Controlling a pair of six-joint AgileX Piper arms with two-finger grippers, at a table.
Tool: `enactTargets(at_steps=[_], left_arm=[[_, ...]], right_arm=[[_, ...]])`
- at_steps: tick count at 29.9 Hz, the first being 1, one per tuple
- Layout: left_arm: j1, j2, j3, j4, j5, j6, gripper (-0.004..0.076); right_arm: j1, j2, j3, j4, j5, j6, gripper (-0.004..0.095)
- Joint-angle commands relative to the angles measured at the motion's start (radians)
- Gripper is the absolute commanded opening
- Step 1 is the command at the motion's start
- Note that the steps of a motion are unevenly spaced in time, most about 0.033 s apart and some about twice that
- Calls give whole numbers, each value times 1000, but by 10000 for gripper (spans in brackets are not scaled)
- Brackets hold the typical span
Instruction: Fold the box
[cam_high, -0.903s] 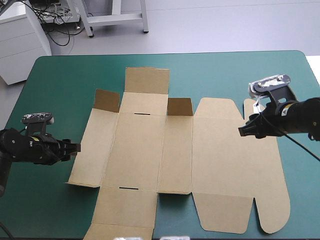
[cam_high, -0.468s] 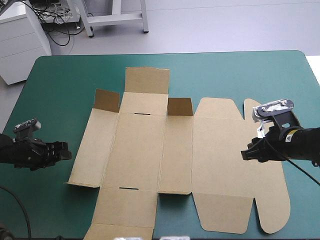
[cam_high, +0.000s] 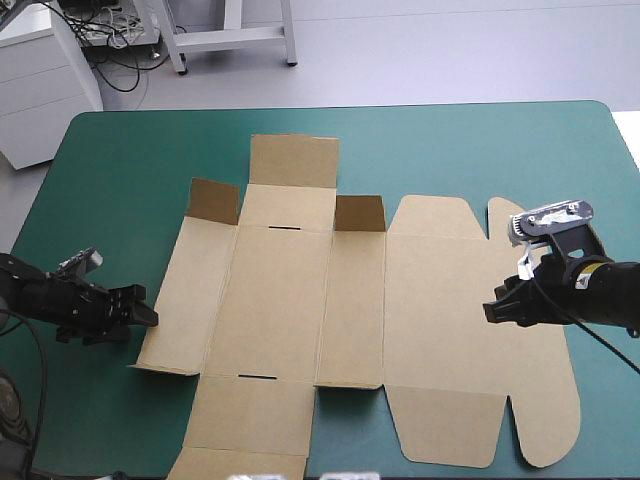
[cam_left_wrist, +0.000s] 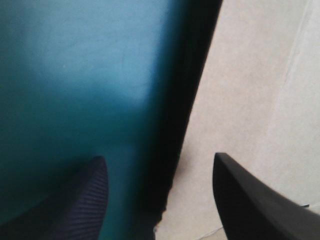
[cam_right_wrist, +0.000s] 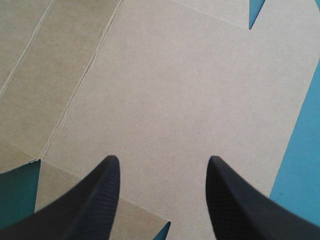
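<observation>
The brown box (cam_high: 300, 300) lies as a flat cut sheet across the middle of the table, with two small flaps (cam_high: 215, 200) standing up along its far side. My left gripper (cam_high: 142, 318) is low at the sheet's left edge and open. In the left wrist view that gripper (cam_left_wrist: 159, 162) straddles the edge of the box (cam_left_wrist: 250, 100), one finger over the teal-green cover (cam_left_wrist: 75, 75). My right gripper (cam_high: 492, 312) hovers open over the wide right-hand panel. In its own view the right gripper (cam_right_wrist: 162, 161) has only the board of the box (cam_right_wrist: 175, 85) between its fingers.
The sheet's near flaps (cam_high: 240, 440) reach the table's near edge. Teal-green cover (cam_high: 450, 140) shows between the box and the far edge, and more (cam_high: 90, 200) lies to the left of the box.
The left gripper drew back, then dropped lower and came in to the box's left edge. The right gripper moved toward the near side over the right panel, then held still.
</observation>
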Motion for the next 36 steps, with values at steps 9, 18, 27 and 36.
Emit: enactTargets(at_steps=[9,18,27,36], left_arm=[[-2,110,-21,-204,114,116,440],[-19,115,-21,-235,161,100,439],[-123,115,-28,-222,161,96,438],[-123,115,-38,-223,161,66,225]], right_arm=[[-6,-15,-22,7,-39,-10,487],[-6,-15,-22,8,-52,-10,486],[-6,-15,-22,8,-54,-18,482],[-6,-15,-22,8,-54,-18,482]])
